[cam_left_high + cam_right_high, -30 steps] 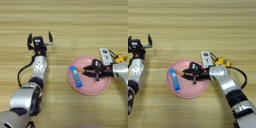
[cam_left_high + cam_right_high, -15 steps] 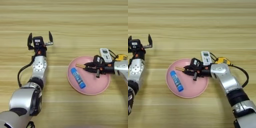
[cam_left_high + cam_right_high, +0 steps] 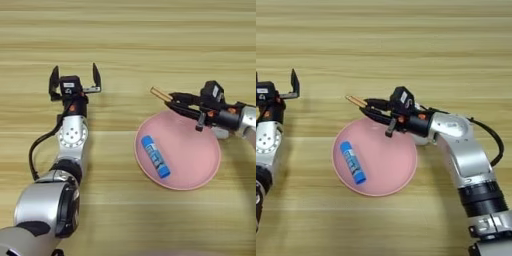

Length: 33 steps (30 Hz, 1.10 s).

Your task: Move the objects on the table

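Observation:
My right gripper [image 3: 173, 102] is shut on the thin wooden chopsticks, whose tan ends poke out past the fingertips. It hovers over the far rim of the round pink plate [image 3: 200, 170], pointing left. A blue glue stick [image 3: 155, 157] lies on the left half of the plate. My left gripper [image 3: 74, 75] stands open and empty above the wooden table [image 3: 130, 45], well left of the plate. The right gripper [image 3: 368, 107] and the glue stick [image 3: 353, 162] also show in the right eye view.
The right forearm [image 3: 466, 155] runs from the lower right up to the plate's far right rim and hides what lies beneath it. The left arm [image 3: 70, 145] lies along the left side, with a black cable looping beside it.
The right gripper has lifted the chopsticks off the plate and carried them back to the far rim. The remote and tape measure seen earlier are now covered by the arm. The left arm is moving slightly.

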Available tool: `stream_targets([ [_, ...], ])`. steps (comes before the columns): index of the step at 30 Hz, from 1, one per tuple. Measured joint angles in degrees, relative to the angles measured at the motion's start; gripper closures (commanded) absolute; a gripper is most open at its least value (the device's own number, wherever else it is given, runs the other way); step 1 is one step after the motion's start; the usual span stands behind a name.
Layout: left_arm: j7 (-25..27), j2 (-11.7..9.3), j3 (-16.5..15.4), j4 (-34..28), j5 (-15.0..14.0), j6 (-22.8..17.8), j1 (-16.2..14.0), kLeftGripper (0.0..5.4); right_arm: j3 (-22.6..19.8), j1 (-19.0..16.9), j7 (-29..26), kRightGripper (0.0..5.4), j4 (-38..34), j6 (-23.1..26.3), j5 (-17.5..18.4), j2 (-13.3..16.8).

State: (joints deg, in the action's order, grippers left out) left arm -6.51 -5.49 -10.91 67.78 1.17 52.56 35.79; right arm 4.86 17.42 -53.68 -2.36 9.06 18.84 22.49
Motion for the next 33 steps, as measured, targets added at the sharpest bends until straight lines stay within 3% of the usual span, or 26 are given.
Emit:
stream_targets([
  [12,3.25,-0.96,-0.08,-5.17,-1.60,1.08,-3.62,0.00,-2.10,-5.78,2.52,4.54,-8.76,3.78,3.62,1.55],
  [22,7.41,-2.03,1.74,-9.86,-1.52,1.81,-6.74,0.00,-2.09,-9.30,3.96,4.54,-8.78,2.60,3.90,0.52],
  [27,14.50,-1.35,5.64,-21.25,-3.41,0.74,-12.45,0.00,-1.79,-11.74,7.38,4.54,-10.63,1.45,3.29,-1.35],
  [31,20.71,0.13,11.17,-34.44,-5.60,-4.67,-18.30,0.00,0.09,-14.47,10.50,4.54,-11.50,0.10,1.32,-3.26],
  [33,24.22,-0.09,14.02,-41.45,-6.63,-8.32,-21.54,0.00,0.67,-15.93,11.58,4.54,-12.51,-0.30,0.74,-3.60],
])
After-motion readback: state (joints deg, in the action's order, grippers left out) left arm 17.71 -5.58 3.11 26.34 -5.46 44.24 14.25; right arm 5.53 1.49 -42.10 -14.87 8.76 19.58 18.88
